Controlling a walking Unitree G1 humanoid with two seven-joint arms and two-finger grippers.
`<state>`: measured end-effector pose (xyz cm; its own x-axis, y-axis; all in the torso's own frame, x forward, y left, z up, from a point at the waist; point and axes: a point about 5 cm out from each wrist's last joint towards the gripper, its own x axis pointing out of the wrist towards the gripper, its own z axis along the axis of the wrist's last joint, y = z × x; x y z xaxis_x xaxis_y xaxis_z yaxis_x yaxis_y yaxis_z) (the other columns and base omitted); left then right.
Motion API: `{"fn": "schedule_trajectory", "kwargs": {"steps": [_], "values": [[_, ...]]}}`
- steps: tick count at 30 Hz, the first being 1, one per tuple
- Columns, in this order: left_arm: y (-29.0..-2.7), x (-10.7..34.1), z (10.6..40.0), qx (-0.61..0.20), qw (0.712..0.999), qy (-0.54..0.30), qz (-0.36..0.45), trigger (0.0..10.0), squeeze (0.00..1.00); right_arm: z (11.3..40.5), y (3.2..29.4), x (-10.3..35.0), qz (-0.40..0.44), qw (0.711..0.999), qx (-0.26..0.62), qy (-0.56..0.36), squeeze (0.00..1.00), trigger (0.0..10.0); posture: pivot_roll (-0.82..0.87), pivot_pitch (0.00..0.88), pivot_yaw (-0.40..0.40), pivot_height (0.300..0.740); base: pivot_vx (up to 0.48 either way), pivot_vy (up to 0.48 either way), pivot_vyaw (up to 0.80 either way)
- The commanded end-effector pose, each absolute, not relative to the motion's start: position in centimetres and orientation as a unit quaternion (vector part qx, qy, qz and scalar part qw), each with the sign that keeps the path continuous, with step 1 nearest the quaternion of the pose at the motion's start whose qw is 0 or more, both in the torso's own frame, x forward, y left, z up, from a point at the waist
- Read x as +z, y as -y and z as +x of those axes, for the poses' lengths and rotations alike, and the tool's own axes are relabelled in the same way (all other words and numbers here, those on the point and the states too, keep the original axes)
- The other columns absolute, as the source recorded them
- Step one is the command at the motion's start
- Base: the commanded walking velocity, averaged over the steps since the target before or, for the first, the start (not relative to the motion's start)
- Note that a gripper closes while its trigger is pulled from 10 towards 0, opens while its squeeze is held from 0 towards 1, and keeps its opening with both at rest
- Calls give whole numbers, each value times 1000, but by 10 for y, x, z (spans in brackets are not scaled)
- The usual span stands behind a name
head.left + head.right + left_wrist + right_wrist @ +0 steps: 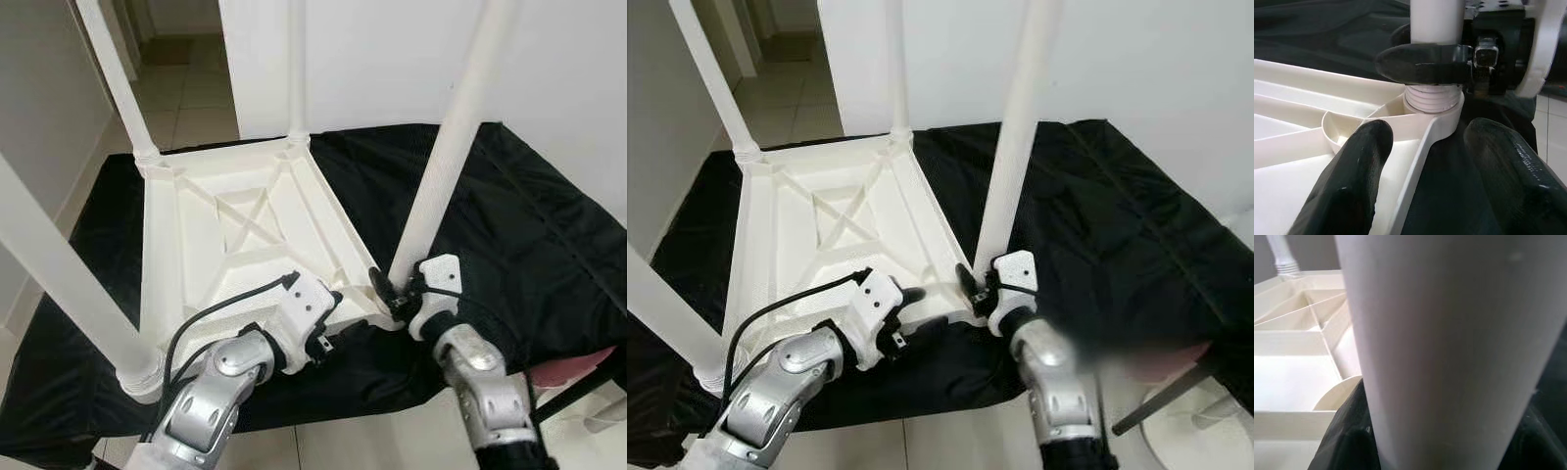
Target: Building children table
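I'm looking down at the white children's table (pixel 230 230), flipped upside down on a black cloth (pixel 509 235), its ribbed underside facing up and legs standing up from the corners. The far legs (pixel 116 73) rise at the corners well away from both claws, and one more leg (pixel 59 284) stands at the near corner out beyond my left arm.

My right claw (pixel 390 289) is at the base of the near right leg (pixel 453 137), and its black fingers (pixel 1422 63) are clamped around that leg just above the threaded collar (pixel 1430 100). From the right wrist camera the leg (pixel 1449 347) sits right up against the lens, with a dark finger at either side of it low down, and the table's ribs (pixel 1308 328) spread out beyond.

My left claw (pixel 1430 176) is just beside that same corner, pointing at the socket (pixel 1442 122) where the leg goes in. Its two fingers (pixel 1349 181) are apart, holding nothing: one lies over the table's inner tray surface, the other over the black cloth outside the rim, with the table's edge running between them. From the head camera the left claw (pixel 911 313) rests low at the table's near edge, close to the right claw (pixel 972 284) but not touching it.

A pale tiled floor (pixel 186 108) shows beyond the cloth.
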<state>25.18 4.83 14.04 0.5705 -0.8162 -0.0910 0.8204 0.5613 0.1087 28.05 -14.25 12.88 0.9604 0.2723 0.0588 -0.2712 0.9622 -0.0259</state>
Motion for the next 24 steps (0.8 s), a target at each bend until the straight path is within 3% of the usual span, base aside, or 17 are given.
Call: {"fn": "schedule_trajectory", "kwargs": {"steps": [1,9,15,16,18,19,24], "values": [[-50,136,252,-453,888,-23,72,10000,0,277,138,121,9,993,121,9,0,10000,-89,0,16,740,0,0,0],[-51,133,250,-452,889,-28,72,10000,0,273,128,122,45,999,20,5,0,10000,-78,0,6,740,0,0,0],[-50,133,249,-452,889,-30,69,10000,0,272,120,128,42,999,10,14,0,10000,-76,0,1,740,0,0,0],[-50,133,249,-451,890,-31,68,10000,0,272,118,131,40,999,6,20,506,10000,-77,0,0,740,0,0,0],[-50,133,249,-451,890,-31,68,10000,0,272,118,131,40,999,6,20,506,10000,-77,0,0,740,0,0,0],[-50,132,249,-450,890,-31,68,10000,0,272,118,134,42,999,9,27,1000,10000,-75,0,-1,740,0,0,0],[-51,133,251,-447,892,-30,69,10000,0,275,127,142,50,997,37,47,1000,10000,-78,0,8,740,0,0,0]]}}
